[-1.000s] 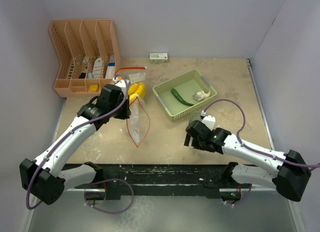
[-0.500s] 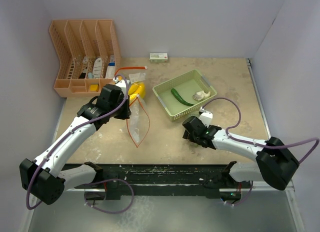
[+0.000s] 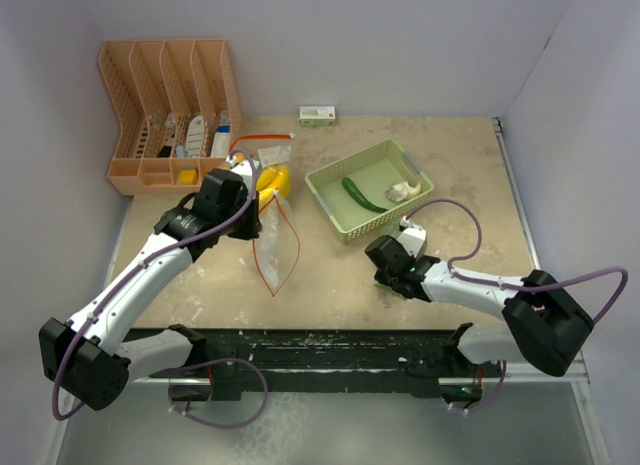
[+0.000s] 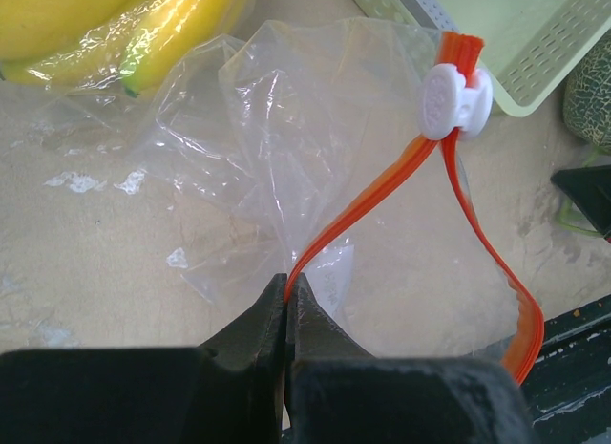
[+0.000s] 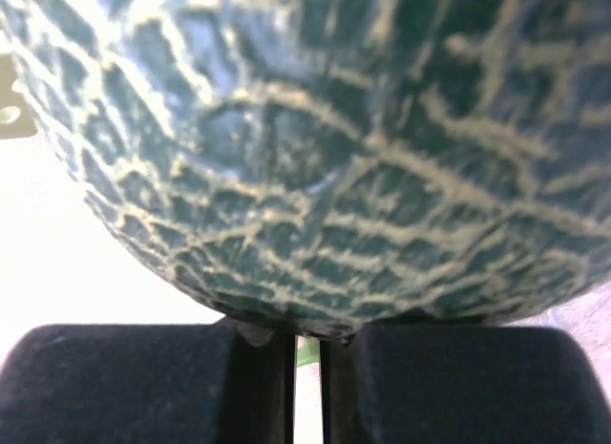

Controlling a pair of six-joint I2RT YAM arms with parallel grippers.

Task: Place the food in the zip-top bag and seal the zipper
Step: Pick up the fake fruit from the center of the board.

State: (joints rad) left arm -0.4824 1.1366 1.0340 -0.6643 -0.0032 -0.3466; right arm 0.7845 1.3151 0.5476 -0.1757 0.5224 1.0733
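Note:
The clear zip-top bag (image 3: 275,247) hangs open from my left gripper (image 4: 286,282), which is shut on its orange zipper strip (image 4: 363,205), below the white slider (image 4: 455,100). The yellow banana bunch (image 3: 272,180) lies at the bag's far end, under the plastic (image 4: 143,24). The netted grey-green melon (image 5: 315,129) fills the right wrist view and touches my right gripper (image 5: 305,344). Its jaws stand almost together with the green zip edge of another clear bag between them. From above the right gripper (image 3: 385,255) hides the melon. The cucumber (image 3: 362,195) and white piece (image 3: 402,191) lie in the basket.
The pale green mesh basket (image 3: 345,225) stands just beyond the right gripper. A peach desk organizer (image 3: 170,115) fills the back left corner. A small box (image 3: 317,114) sits by the back wall. White walls close in the table's sides.
The right arm has swung in toward the basket's near corner and its jaws have drawn nearly together at the melon. The left arm and bag have stayed still.

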